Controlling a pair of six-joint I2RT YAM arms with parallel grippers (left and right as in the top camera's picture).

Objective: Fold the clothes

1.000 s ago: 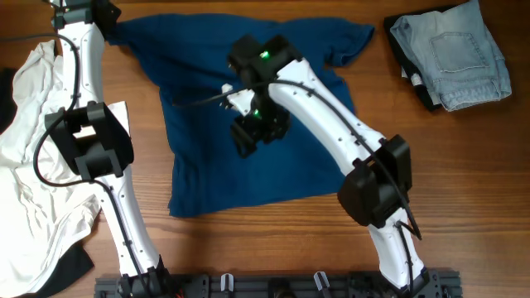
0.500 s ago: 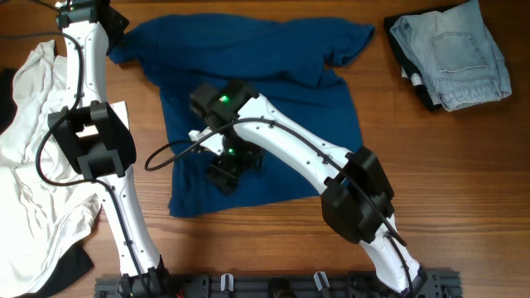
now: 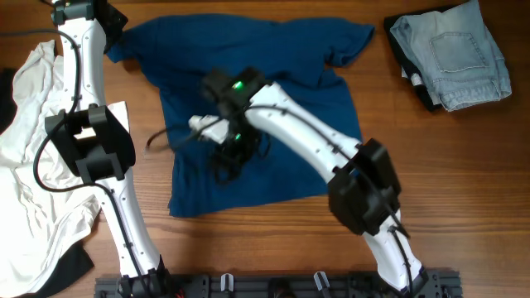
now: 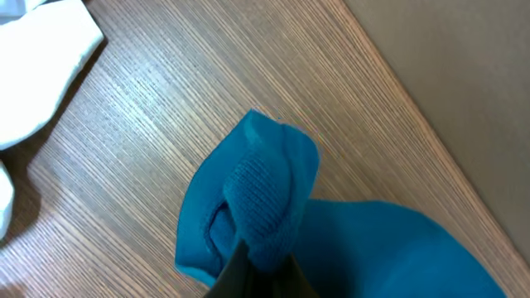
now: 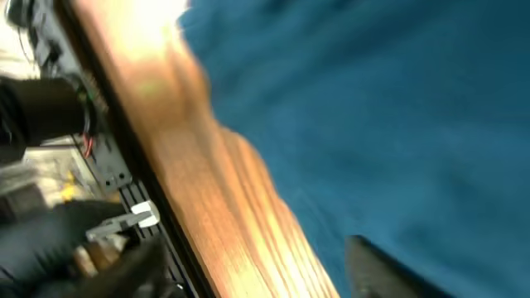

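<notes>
Wooden table [image 3: 464, 182] planks carry our blue shirt [image 3: 290, 58], spread open and rumpled toward the far edge. Our left gripper [image 4: 258, 277] is pressed together on a bunched sleeve [image 4: 261, 194]. Only the left wrist view shows that pinch up close. From overhead, our right gripper [image 3: 228, 157] hangs over the shirt's left half. Its own wrist view is blurred, so we cannot tell how its jaws stand. White cloth [image 3: 29, 141] lies at the left, and folded jeans [image 3: 451, 54] lie far right.

Two arms [image 3: 306, 136], one blue shirt [image 3: 315, 83], one white garment [image 3: 29, 157], one folded pair of jeans [image 3: 455, 50], perhaps two dark garments [image 3: 70, 269].
</notes>
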